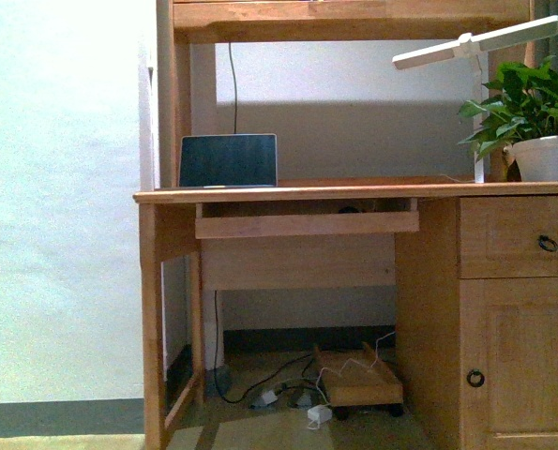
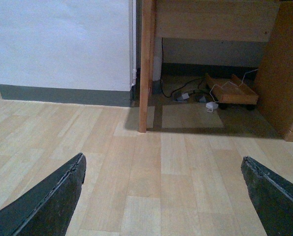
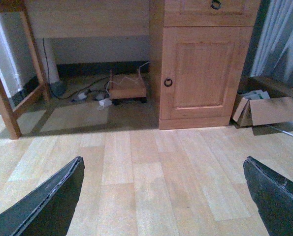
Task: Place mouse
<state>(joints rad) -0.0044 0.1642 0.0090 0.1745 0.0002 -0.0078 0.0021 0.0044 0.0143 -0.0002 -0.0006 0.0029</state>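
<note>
No mouse shows plainly in any view. A small dark shape (image 1: 349,208) sits in the gap above the desk's pull-out tray (image 1: 307,223); I cannot tell what it is. My left gripper (image 2: 162,162) is open and empty, low over the wood floor in front of the desk's left leg (image 2: 145,64). My right gripper (image 3: 163,162) is open and empty, over the floor in front of the cabinet door (image 3: 200,73). Neither arm shows in the front view.
A wooden desk (image 1: 354,192) carries an open laptop (image 1: 228,160), a potted plant (image 1: 532,112) and a white lamp (image 1: 475,42). Under it lie cables and a low wooden trolley (image 1: 358,375). A cardboard box (image 3: 264,110) sits right of the cabinet.
</note>
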